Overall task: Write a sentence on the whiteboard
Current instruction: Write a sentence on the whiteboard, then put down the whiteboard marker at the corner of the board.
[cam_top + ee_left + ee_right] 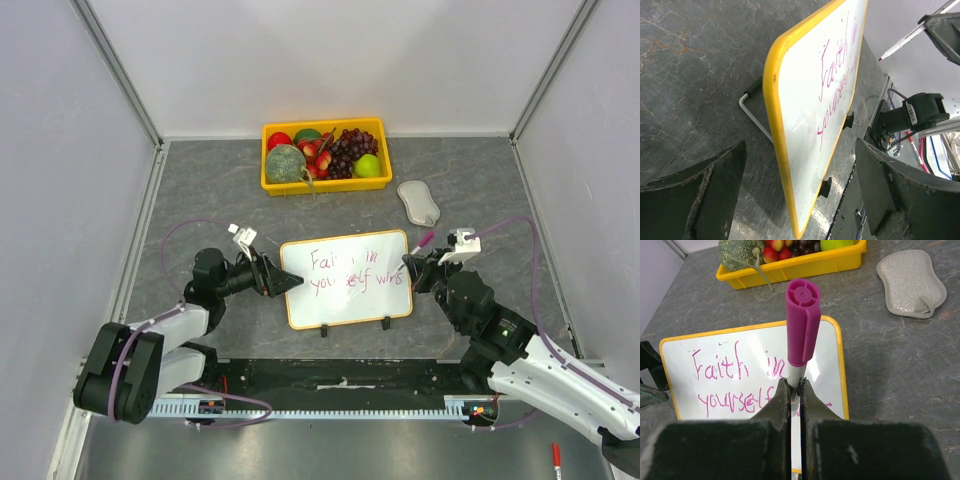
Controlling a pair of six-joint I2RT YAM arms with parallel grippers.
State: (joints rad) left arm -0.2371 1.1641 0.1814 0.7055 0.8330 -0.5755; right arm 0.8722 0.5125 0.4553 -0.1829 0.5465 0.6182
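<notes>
The whiteboard stands tilted on a wire stand at mid-table, white with a yellow rim. The sentence is written on it in pink, in two lines: "Faith in yourself wins". My left gripper is open at the board's left edge. In the left wrist view that edge stands between the wide-apart fingers without touching them. My right gripper is shut on a marker with a pink cap, just off the board's right edge. Its fingers hide the last word in the right wrist view.
A yellow fruit tray sits at the back centre, and a grey sponge lies to its right. A red-capped pen lies off the table at the bottom right. Grey walls close in the left, right and back.
</notes>
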